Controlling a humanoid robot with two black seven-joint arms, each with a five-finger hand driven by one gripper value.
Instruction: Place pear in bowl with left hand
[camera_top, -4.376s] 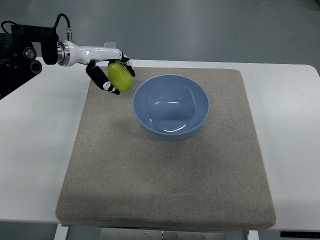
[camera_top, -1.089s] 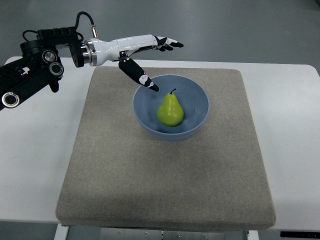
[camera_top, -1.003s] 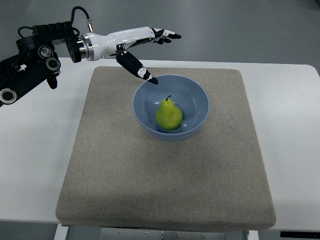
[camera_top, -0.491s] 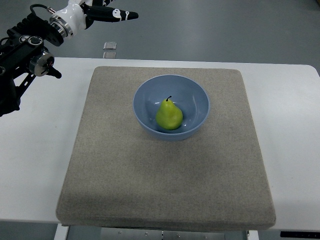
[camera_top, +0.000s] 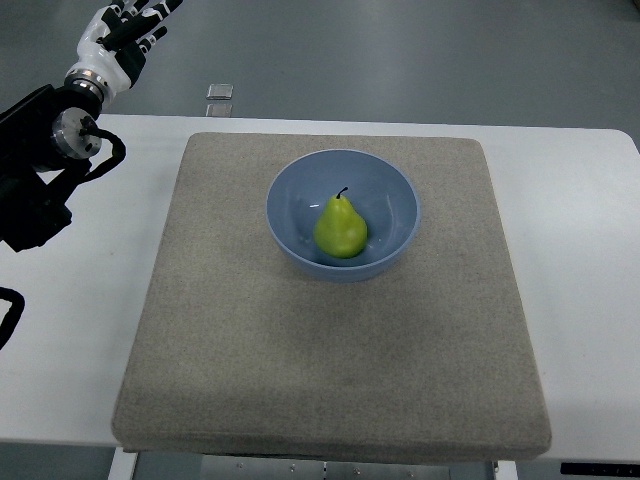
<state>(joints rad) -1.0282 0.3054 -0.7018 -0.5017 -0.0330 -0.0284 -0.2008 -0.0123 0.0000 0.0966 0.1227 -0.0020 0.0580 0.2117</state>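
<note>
Change since earlier frame: left hand (camera_top: 118, 38) has pulled up and back to the far-left corner of your view; half a second ago it reached further right along the top edge. Pear has barely shifted in that time.

Near ground: grey mat (camera_top: 330, 390) covers most of the white tabletop (camera_top: 580, 300); nothing stands on its near half.

Pear (camera_top: 340, 226): sits inside the blue bowl (camera_top: 400, 190), on the bowl floor, stem end toward the far side and tipped slightly right. Touching nothing but the bowl.

Key relation: pear lies right of and nearer than your left hand, well apart from it. Long axis of the pear runs roughly near-to-far. Left is the only hand showing; the right arm is not in view.

Left hand state: fingers spread loosely, pointing up and away, holding nothing. Partly cut off by the top edge, so only the lower fingers read clearly.

Far ground: small pale square object (camera_top: 221, 91) on the grey floor (camera_top: 450, 60) beyond the tabletop's far edge; too small to identify.

Judgement: placement looks complete. What remains appears to be only parking the arm.
</note>
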